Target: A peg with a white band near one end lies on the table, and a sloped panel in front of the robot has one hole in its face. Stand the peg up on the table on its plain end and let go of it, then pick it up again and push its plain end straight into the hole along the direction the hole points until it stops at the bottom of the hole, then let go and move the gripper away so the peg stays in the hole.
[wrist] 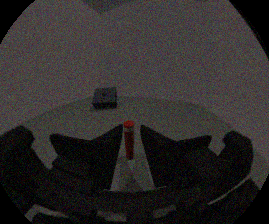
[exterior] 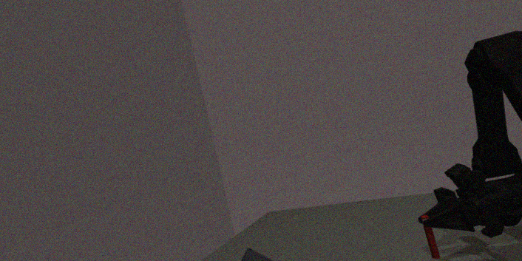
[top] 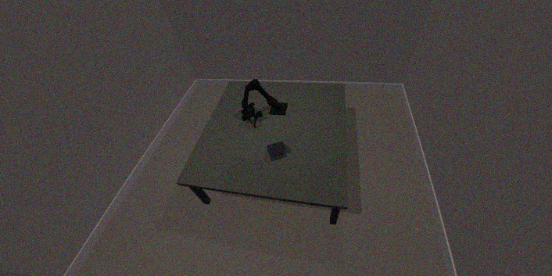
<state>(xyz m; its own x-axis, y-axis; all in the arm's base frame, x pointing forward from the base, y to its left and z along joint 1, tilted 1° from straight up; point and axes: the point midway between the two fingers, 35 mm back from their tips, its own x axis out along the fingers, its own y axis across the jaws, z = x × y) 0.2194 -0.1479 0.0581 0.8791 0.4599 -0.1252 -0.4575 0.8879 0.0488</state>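
Observation:
The red peg [top: 254, 123] [exterior: 432, 242] [wrist: 129, 145] stands about upright on the table [top: 313, 133] [exterior: 333, 229], its pale band near the top end in the wrist view. My gripper [exterior: 424, 219] [wrist: 131, 127] is slightly open around the peg's upper part. In the wrist view a gap shows between the peg and the right finger, and the left finger is very close to it. The sloped panel [top: 277, 151] [exterior: 253, 256] [wrist: 105, 98] is a dark block away from the peg. Its hole [wrist: 104, 94] shows faintly as a dark spot in the wrist view.
The arm's base [top: 278, 109] stands on the table behind the gripper. The panel is nearer the table's front edge [top: 262, 195] than the peg in the top view. The scene is dim and grainy.

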